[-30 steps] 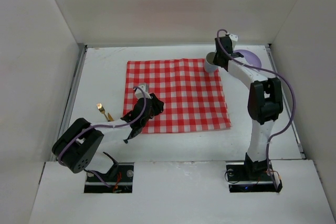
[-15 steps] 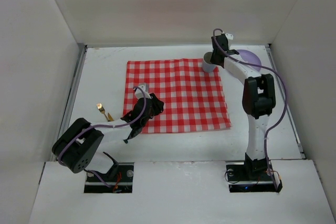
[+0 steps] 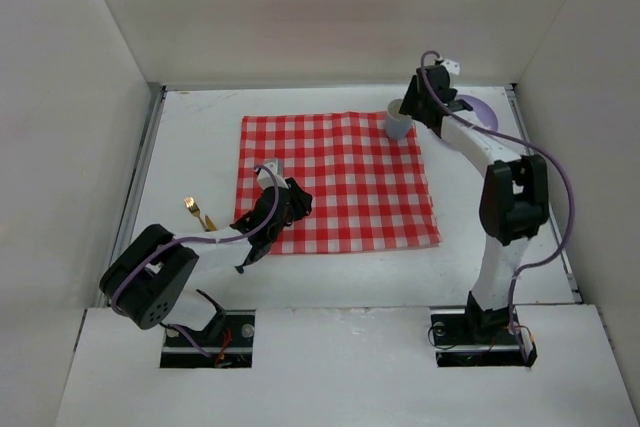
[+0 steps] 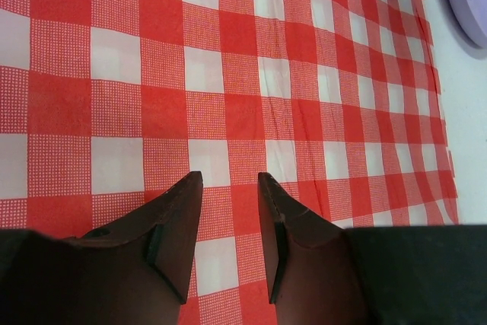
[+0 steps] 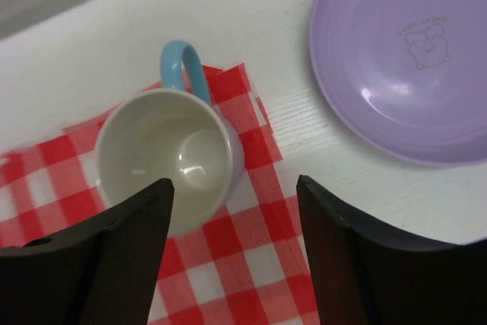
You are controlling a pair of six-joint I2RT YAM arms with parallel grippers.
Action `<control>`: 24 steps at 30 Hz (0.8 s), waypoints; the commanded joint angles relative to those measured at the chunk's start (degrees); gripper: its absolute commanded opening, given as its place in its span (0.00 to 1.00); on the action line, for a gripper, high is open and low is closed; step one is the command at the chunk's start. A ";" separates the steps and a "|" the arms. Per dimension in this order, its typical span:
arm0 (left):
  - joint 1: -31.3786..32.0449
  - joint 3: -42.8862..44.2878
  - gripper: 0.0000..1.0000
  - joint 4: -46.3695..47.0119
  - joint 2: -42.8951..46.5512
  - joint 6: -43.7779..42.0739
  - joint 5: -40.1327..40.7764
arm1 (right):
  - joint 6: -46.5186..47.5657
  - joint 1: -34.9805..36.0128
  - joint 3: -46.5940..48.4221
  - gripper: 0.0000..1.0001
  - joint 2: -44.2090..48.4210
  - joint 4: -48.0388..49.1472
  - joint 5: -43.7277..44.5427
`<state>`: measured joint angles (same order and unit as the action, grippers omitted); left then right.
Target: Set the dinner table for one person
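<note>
A pale mug (image 5: 175,150) with a blue handle stands upright on the far right corner of the red-and-white checked cloth (image 3: 330,182). My right gripper (image 5: 234,183) hovers over it, open wide, its left finger beside the mug and nothing gripped. A purple plate (image 5: 403,58) lies on the bare white dinner table (image 3: 200,147) just right of the mug. My left gripper (image 4: 228,176) hangs low over the cloth's near left part, open by a narrow gap with only cloth showing between the fingers. From above, the mug (image 3: 397,125) sits just left of the right gripper (image 3: 412,112).
A small gold fork (image 3: 197,212) lies on the table left of the cloth, near the left arm. Metal rails run along the table's left and right edges, and white walls close it in. The left gripper (image 3: 292,199) sits over the cloth's left part.
The right gripper has opened and let go of the mug, which shifted slightly left onto the cloth corner. The right arm has swung a little right. The left arm has not moved.
</note>
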<state>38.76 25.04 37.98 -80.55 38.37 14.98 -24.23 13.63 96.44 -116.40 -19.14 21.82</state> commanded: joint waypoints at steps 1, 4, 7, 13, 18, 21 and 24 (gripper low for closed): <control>-0.31 -0.08 0.33 3.07 0.05 -0.31 0.40 | -2.74 -2.76 -6.59 0.73 11.96 9.27 -2.04; -0.23 0.10 0.33 2.98 -0.39 -0.05 -0.04 | -7.04 -7.59 -15.29 0.73 16.81 15.77 -3.28; 0.13 0.01 0.33 3.16 0.05 -0.05 0.22 | -13.89 -13.56 -22.15 0.66 17.52 19.56 -4.77; 0.21 -0.25 0.33 3.24 0.48 -0.05 0.39 | -21.91 -22.72 -26.57 0.57 11.91 23.26 -8.90; 0.21 -0.08 0.33 3.60 -0.30 -0.05 0.49 | -22.53 -26.06 -23.59 0.57 5.32 22.48 -10.57; 0.57 0.27 0.33 3.60 -0.39 -0.05 0.75 | -23.49 -26.59 -22.18 0.54 2.06 21.86 -12.33; 0.30 0.45 0.33 3.60 -1.01 0.04 0.40 | -23.94 -26.42 -20.95 0.51 0.65 21.69 -12.60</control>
<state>38.94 25.04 38.37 -81.03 38.39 14.98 -46.59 -12.75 72.31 -114.80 0.86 11.03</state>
